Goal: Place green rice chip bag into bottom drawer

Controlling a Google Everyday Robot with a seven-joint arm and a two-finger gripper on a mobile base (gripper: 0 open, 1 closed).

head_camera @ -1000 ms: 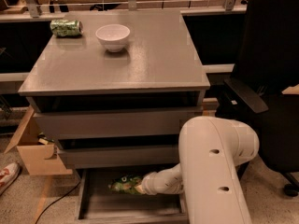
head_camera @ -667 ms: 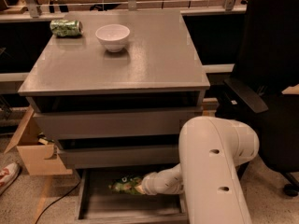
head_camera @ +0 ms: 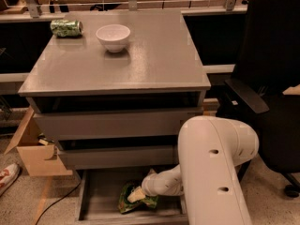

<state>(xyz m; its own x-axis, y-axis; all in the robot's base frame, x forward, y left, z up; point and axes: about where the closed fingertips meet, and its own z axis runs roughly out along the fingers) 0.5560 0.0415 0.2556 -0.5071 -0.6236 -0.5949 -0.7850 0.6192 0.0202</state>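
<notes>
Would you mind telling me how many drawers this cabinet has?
3: the top drawer, the middle drawer below it, and the bottom drawer, pulled out, with the gripper at the green rice chip bag inside it.

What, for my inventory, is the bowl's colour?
White bowl, camera view; gripper in the bottom drawer at the bag.

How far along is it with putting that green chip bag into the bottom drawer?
Nearly done. The bottom drawer is open and the green rice chip bag is inside it. In hand: nothing; the gripper is open at the bag. Left: drawing the arm back out.
</notes>
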